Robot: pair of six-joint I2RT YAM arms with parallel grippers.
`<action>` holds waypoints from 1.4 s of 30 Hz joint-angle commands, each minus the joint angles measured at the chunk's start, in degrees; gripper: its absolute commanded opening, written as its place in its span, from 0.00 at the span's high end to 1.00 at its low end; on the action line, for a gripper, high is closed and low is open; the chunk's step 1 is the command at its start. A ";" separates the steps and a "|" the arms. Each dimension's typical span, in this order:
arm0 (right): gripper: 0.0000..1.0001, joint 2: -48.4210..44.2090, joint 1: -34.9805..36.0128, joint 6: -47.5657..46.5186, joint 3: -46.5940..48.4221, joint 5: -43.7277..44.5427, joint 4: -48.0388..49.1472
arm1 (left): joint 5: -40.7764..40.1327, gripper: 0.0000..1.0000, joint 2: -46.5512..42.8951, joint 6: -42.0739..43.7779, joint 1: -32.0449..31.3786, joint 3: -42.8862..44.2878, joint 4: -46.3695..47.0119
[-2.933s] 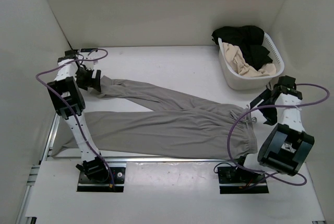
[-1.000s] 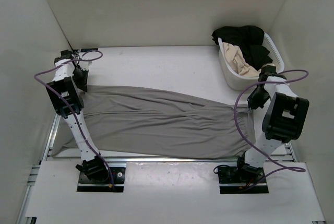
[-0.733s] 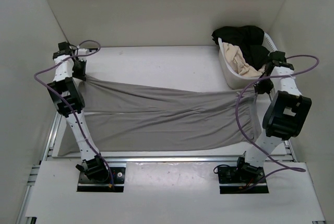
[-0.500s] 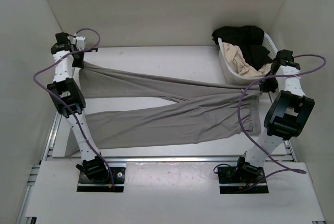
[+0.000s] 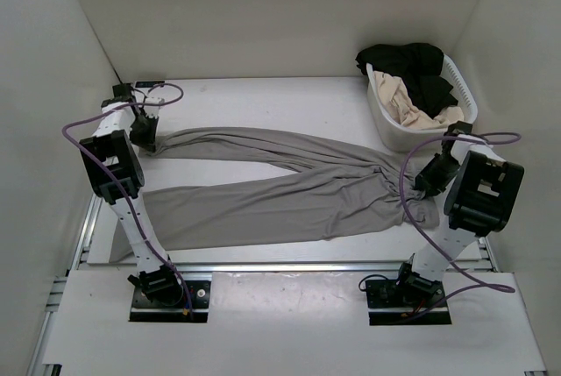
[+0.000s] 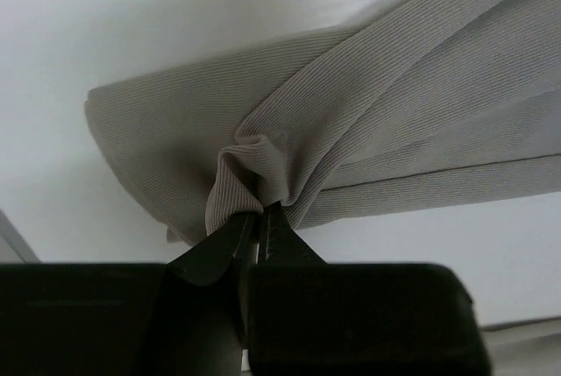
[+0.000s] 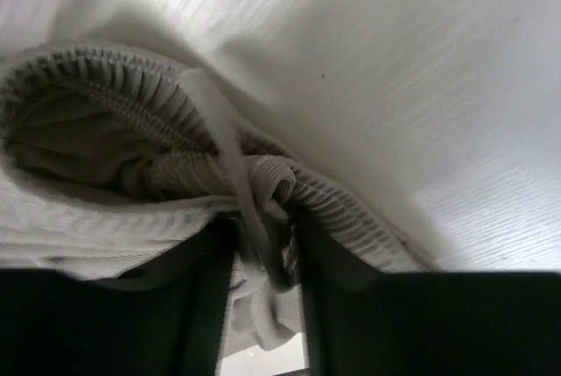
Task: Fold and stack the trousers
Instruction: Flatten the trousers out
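**On the white table, left gripper clamped on and right gripper releasing the long grey-taupe thin-fabric trousers**

The trousers lie flat across the middle of the table, waist at the right end, legs running left and splayed into a narrow V. The far leg ends at the left gripper. The near leg trails toward the near-left edge, and its cuff is partly hidden behind the left arm.

In the wrist view the left gripper is pinched nearly closed on a bunched fold of the far leg's hem. The right gripper sits at the waist, and its wrist view shows the right gripper opening around the gathered elastic waistband with the pale drawstring between the fingers.

Just beyond the right arm stands the white slatted plastic laundry basket, holding a black garment and a beige-cream garment (neither belongs to this task).

Risks, as I judge them:
- The legs are not aligned, so any fold made now would likely come out crooked, with one leg sticking out.
- The left pinch holds only a small fold of slippery fabric, so a quick pull could strip it free.
- The drawstring between the right fingers may drag or snag on release.
- The right arm and its purple cable are near the basket, so a wide swing could knock it.
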 commanded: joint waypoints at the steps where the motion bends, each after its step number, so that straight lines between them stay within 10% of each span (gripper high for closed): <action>1: 0.57 -4.08 -0.11 -2.15 -2.16 -1.40 1.58 | 1.35 0.85 -5.73 0.18 0.30 -0.84 0.41; 10: 0.37 -6.74 -0.11 -5.75 3.72 1.15 3.35 | 1.35 0.85 -5.20 -0.35 0.30 -1.37 0.41; 21: 0.41 -0.76 -0.11 -6.90 9.43 -5.10 10.46 | 0.21 0.85 -4.68 -0.35 0.30 -2.43 0.41; 30: 0.43 -11.20 -0.64 -2.51 6.64 17.84 -1.84 | -0.41 0.85 -4.68 -0.87 0.30 -1.91 0.41; 42: 0.38 -12.90 -1.17 -5.14 7.16 0.01 6.59 | -0.41 0.85 -3.09 -0.35 0.30 -0.32 -0.64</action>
